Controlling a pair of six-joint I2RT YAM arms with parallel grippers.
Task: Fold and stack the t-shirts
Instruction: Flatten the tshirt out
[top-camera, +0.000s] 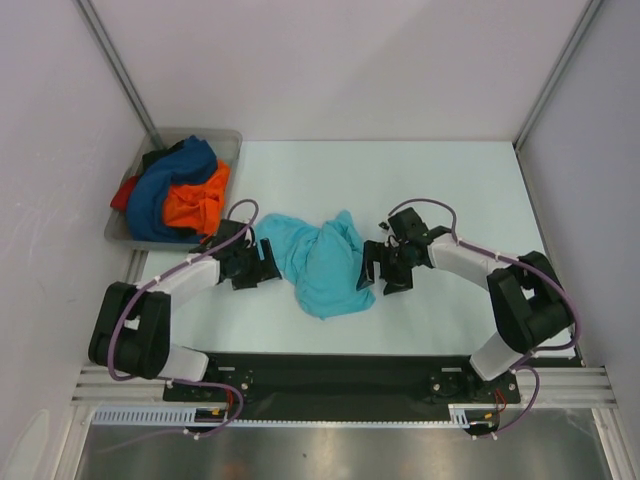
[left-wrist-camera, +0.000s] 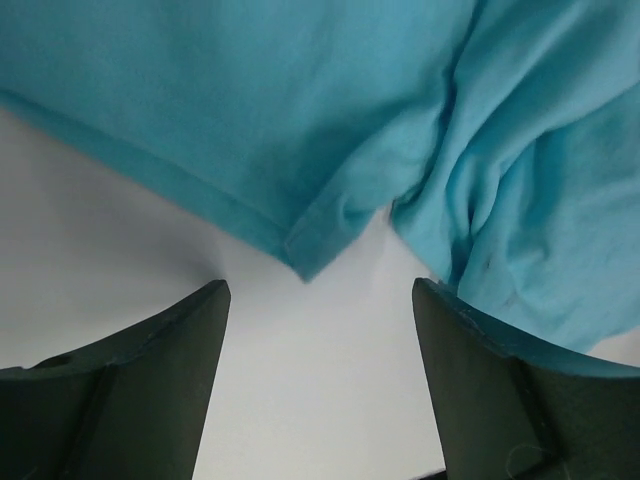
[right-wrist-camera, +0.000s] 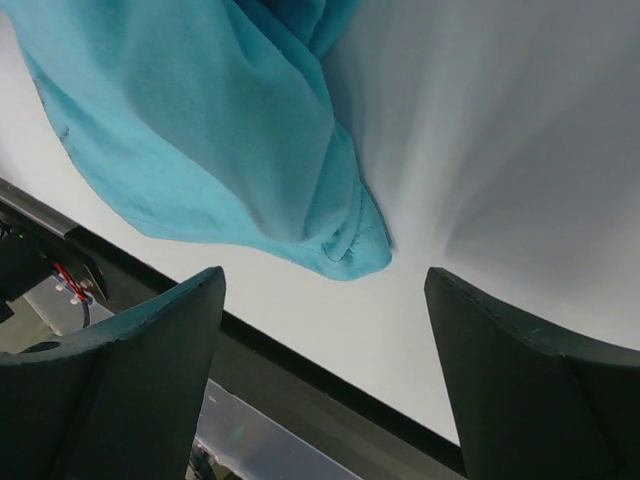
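A turquoise t-shirt (top-camera: 322, 258) lies crumpled on the white table between the two arms. My left gripper (top-camera: 268, 262) stands open at its left edge; in the left wrist view a hemmed corner of the turquoise t-shirt (left-wrist-camera: 310, 250) points toward the gap between the fingers, with nothing between them. My right gripper (top-camera: 378, 270) is open at the shirt's right side; in the right wrist view a bunched corner of the turquoise t-shirt (right-wrist-camera: 345, 245) lies just ahead of the open fingers. Dark blue (top-camera: 170, 190), orange (top-camera: 197, 203) and red (top-camera: 124, 193) t-shirts are piled in the tray.
The grey tray (top-camera: 225, 137) sits at the back left corner of the table. White walls close in on three sides. A black rail (top-camera: 330, 380) with the arm bases runs along the near edge, also seen as the black rail (right-wrist-camera: 330, 370) below the right gripper.
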